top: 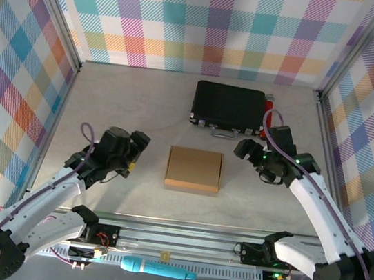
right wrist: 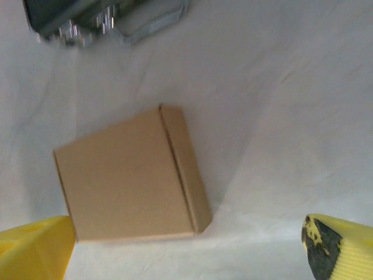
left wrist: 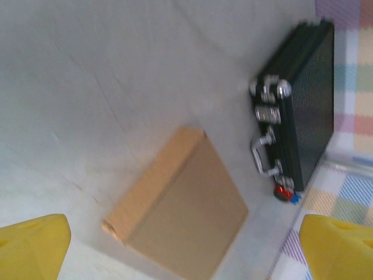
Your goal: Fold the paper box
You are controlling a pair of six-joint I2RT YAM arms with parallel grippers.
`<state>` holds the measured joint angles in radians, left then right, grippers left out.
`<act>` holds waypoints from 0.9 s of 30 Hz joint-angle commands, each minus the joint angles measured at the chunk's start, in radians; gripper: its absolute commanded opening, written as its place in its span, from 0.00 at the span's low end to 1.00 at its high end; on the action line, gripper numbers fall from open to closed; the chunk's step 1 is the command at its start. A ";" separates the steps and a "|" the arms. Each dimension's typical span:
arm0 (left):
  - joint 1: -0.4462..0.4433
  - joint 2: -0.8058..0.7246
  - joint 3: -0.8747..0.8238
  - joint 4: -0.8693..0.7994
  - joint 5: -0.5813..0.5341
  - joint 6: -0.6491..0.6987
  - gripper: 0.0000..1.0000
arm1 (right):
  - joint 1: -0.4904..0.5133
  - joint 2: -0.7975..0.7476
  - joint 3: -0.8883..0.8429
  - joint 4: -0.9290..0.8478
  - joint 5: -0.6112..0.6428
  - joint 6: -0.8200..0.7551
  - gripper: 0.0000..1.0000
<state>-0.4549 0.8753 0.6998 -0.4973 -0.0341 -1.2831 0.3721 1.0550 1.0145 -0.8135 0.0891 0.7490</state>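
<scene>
Between left gripper (left wrist: 186, 248) and right gripper (right wrist: 187, 245), jaws gaping wide and gripping nothing, lying flat and closed, touching neither: paper box (top: 193, 169); sitting beyond it, black case (top: 228, 106).

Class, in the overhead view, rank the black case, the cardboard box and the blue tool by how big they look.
1. black case, largest
2. cardboard box, a little smaller
3. blue tool, long but thin, so it covers the least area

No readable writing
The paper box (top: 193, 169) is plain brown, and the black case (top: 228, 106) shows no legible label.
</scene>
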 commanded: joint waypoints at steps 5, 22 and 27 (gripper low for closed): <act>0.119 -0.041 0.168 -0.486 -0.590 0.332 1.00 | -0.008 -0.262 -0.255 0.340 0.521 -0.300 0.99; 0.323 0.141 -0.360 0.669 -0.408 1.208 1.00 | -0.168 0.217 -0.608 1.272 0.282 -0.770 0.99; 0.387 0.393 -0.281 0.900 -0.242 1.264 1.00 | -0.215 0.370 -0.566 1.492 0.169 -0.814 0.99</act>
<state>-0.1028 1.1927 0.3641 0.1646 -0.4061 -0.0917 0.1745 1.3834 0.4026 0.4469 0.3553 -0.0006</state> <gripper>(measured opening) 0.996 0.992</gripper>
